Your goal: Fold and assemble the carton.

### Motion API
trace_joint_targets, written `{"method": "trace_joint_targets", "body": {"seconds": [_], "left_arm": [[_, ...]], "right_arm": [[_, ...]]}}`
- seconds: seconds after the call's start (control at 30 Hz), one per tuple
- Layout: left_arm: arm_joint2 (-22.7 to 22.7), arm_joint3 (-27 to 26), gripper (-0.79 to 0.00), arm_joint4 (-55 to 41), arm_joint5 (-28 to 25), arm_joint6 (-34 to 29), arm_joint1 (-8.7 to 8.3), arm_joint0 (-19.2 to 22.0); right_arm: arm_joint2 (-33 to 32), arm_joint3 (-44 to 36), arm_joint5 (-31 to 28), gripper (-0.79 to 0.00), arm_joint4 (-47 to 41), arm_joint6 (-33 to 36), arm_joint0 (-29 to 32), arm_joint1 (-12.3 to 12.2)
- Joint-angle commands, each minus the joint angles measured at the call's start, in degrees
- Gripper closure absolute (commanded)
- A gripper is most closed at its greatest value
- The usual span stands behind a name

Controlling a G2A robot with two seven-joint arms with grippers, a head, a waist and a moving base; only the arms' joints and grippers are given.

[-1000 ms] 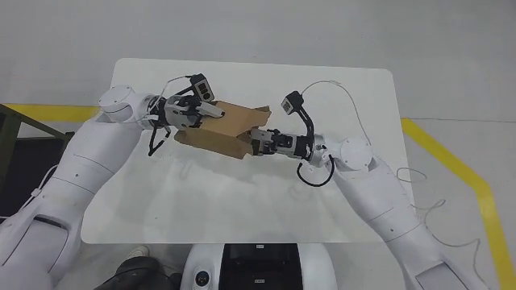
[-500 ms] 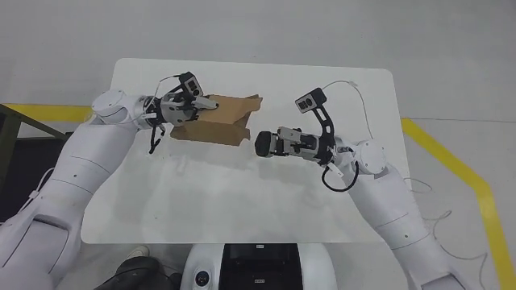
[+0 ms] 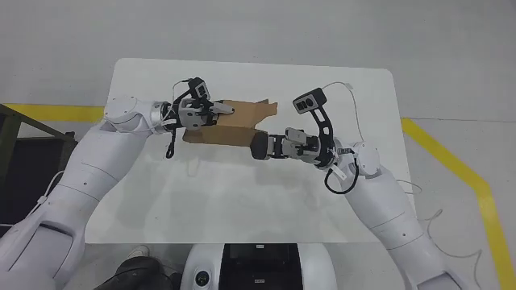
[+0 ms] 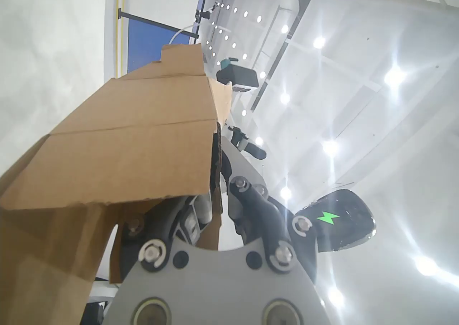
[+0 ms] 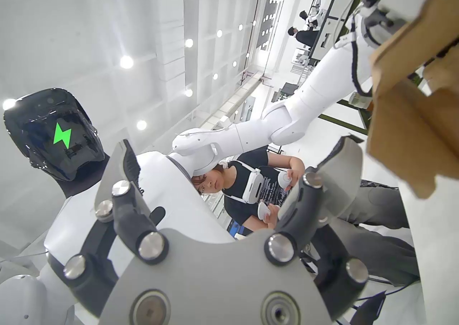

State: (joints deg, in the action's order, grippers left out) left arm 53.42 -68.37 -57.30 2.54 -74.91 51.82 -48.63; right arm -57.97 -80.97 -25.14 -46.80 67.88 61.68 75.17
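Top view, centre of frame: brown, partly folded cardboard carton (image 3: 238, 125) over white rectangular table (image 3: 355, 89), left end clamped in left gripper (image 3: 224, 111); right gripper (image 3: 256, 146) spread wide, empty, at carton's lower right edge.

Big industrial robotics hall here, folks! Out past the right gripper's (image 5: 236, 145) wide-apart jaws there's a high white ceiling (image 5: 53, 18) dotted with rows of spotlights (image 5: 126, 62), and work desks (image 5: 322, 30) far beyond. Below the jaws, a white table (image 3: 242, 201) stands on smooth grey floor (image 3: 242, 8), with yellow line tape (image 3: 451, 157) running alongside.
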Motion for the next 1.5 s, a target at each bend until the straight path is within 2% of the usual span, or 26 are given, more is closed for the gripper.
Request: {"method": "trace_joint_targets", "body": {"seconds": [0.0,0.3,0.83,1.13,1.3,1.47], "left_arm": [[0.17,-0.54,0.0,-0.9,0.66,-1.27,0.1,-0.54],[1.35,0.54,0.0,-2.33,2.39,-6.81,0.56,-0.64],[2.45,0.88,0.0,-1.4,3.41,-9.57,1.42,-0.49],[3.56,1.96,0.0,-1.14,4.09,-13.09,1.62,-0.46],[3.24,-0.33,0.0,-0.13,4.5,-13.09,1.54,-1.29],[3.24,-2.93,0.0,0.01,4.44,-13.09,1.03,-2.21]], "right_arm": [[-0.23,0.48,-0.55,-0.785,0.56,-0.83,-0.15,0.04],[-1.1,0.83,-1.16,-0.785,2.03,-2.26,-0.13,0.06],[0.35,0.22,-0.32,-0.785,2.99,-2.24,-0.37,0.53],[-5.07,1.03,-2.05,-0.785,1.44,-3.3,0.53,-0.26],[-7.76,1.81,-2.47,-0.785,1.73,-4.82,0.68,-0.66],[-7.44,3.88,-1.61,-0.785,2.91,-6.38,-0.66,-0.49]]}}
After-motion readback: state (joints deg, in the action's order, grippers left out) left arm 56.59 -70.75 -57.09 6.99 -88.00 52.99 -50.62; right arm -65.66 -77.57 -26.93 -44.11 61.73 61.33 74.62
